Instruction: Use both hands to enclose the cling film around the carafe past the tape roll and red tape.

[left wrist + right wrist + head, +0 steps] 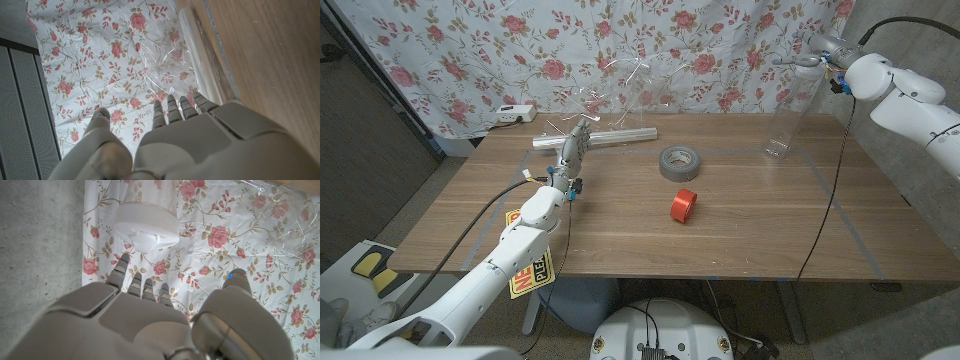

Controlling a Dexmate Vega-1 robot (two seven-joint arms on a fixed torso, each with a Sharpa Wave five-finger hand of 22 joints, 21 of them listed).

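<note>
From my station, item by item, nearest first. My left arm runs up from the bottom left corner, a yellow sign behind its forearm. The red tape stands on its edge on the wooden tabletop, near the middle. Just beyond it lies the grey tape roll, flat, apart from the red one. My left hand is raised over the back left part of the tabletop, just in front of the cling film roll; in the left wrist view its fingers reach up side by side toward the film, thumb apart, and I cannot tell whether they grip anything. The roll lies along the far edge, and a clear sheet of cling film stands up from it against the flowered curtain. The clear carafe stands upright at the back right. My right hand is at its white lid; the fingers point toward the lid, but they do not hold it.
</note>
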